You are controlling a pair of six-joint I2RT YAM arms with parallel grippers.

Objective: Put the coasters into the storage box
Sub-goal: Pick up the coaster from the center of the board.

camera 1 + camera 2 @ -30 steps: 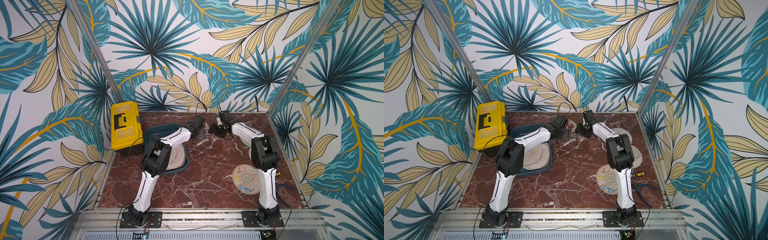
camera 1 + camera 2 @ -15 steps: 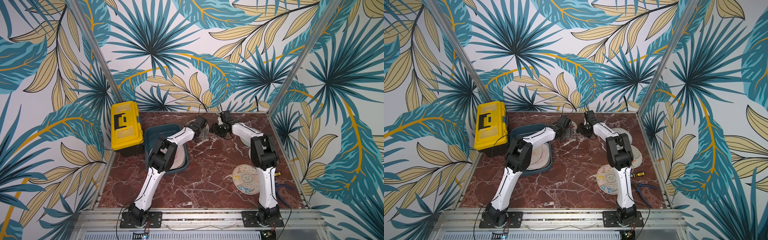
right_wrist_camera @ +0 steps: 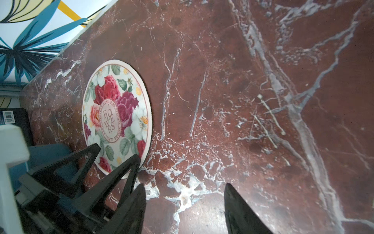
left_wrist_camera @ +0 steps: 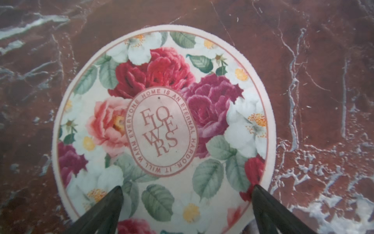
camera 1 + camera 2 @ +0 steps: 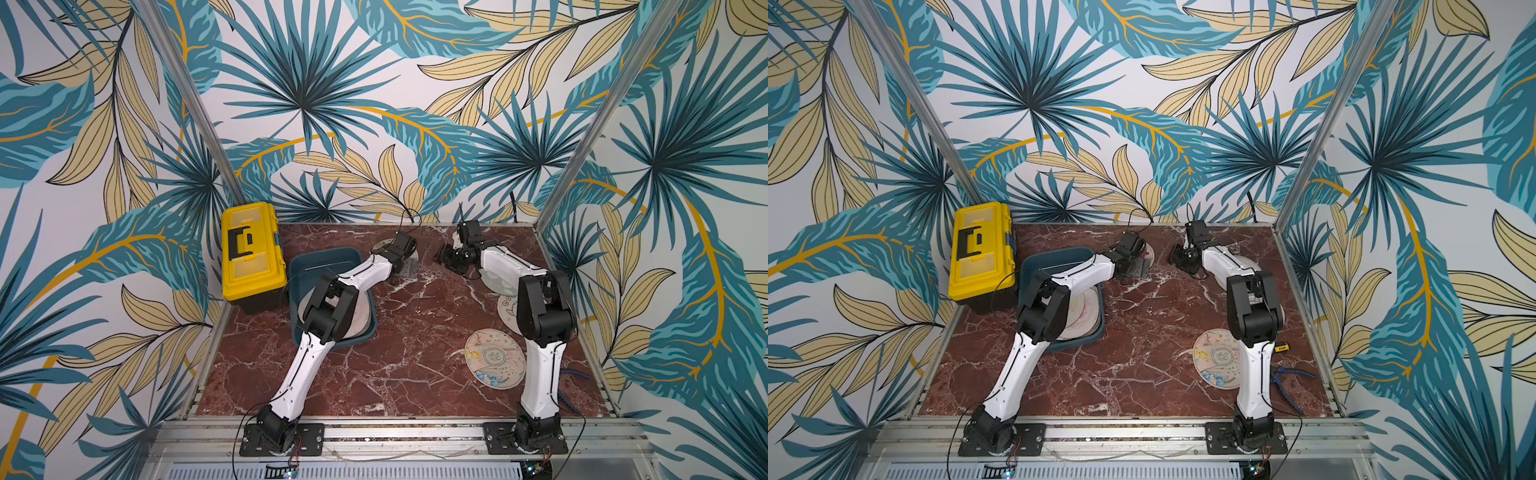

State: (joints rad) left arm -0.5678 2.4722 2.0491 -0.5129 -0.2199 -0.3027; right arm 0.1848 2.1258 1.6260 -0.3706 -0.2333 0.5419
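One coaster (image 4: 162, 129), printed "FLOWERS", ring "IT WILL WARM EVERYONE".

The left arm (image 5: 299, 374) has moved a little to the right, and its elbow has moved from the left side of the box (image 5: 324, 255) to above its middle. The left gripper (image 4: 187, 187) has opened wider, over the flower coaster (image 4: 162, 125).

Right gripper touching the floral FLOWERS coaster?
Apart. Right wrist view: bare marble tabletop separates the right gripper from the floral coaster.
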